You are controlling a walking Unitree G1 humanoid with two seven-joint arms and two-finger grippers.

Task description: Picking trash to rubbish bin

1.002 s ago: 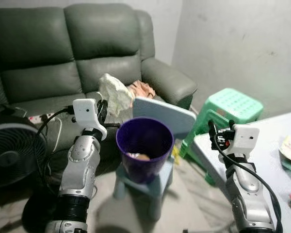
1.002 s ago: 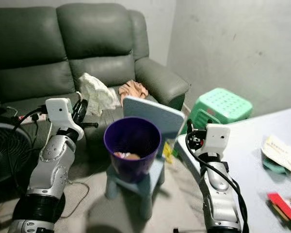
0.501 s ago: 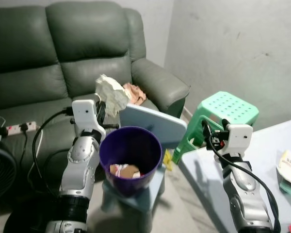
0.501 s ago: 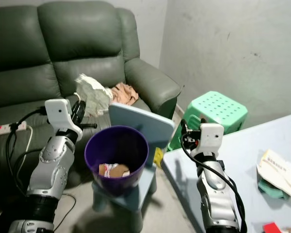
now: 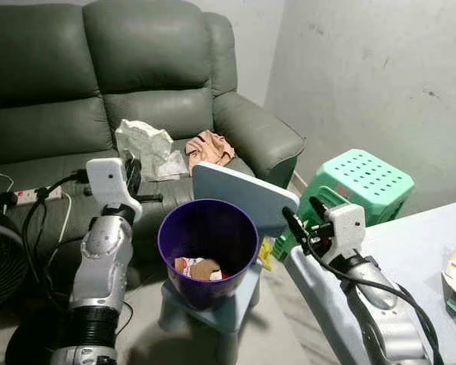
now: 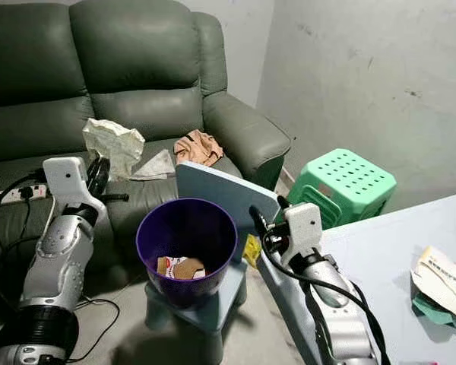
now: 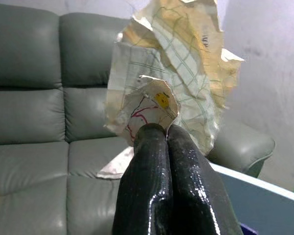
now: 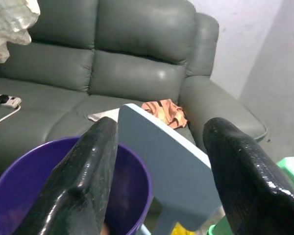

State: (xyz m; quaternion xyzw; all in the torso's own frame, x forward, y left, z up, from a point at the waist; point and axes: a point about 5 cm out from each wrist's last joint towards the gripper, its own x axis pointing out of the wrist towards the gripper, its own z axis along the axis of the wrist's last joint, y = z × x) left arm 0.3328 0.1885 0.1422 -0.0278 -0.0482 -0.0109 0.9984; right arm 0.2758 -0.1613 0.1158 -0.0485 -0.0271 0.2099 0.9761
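No text can be read

We see bin [image 5: 207,251] on small chair [image 5: 243,199], sofa [image 5: 99,84] behind, stool [image 5: 357,179] right, bench [image 5: 410,258] at right.

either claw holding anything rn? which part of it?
Left claw is shut on the crumpled paper wrapper, pinching its lower edge, off to the side of the purple bin. Right claw is open and empty.

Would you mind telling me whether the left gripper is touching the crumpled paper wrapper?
Touching. In the left wrist view, the left gripper has both black fingers shut on the bottom edge of the crumpled paper wrapper.
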